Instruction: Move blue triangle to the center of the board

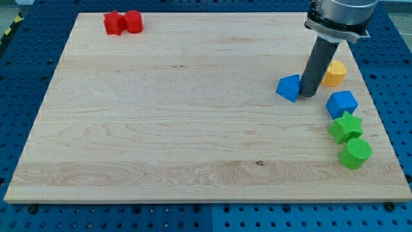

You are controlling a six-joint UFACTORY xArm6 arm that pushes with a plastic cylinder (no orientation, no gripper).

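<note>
Contact is seen between my tip (308,94) and the right side of the blue triangle (289,87), which sits right of the board's centre on the wooden board (161,129). No claw is fitted; the arm ends in a plain dark rod. A yellow block (335,73) lies just right of the rod. Nearer, along the right edge, a blue block (341,104), a green star (345,127) and a green cylinder (355,153) are lined up. At the far left, a red star (114,22) and a red cylinder (133,21) touch.
</note>
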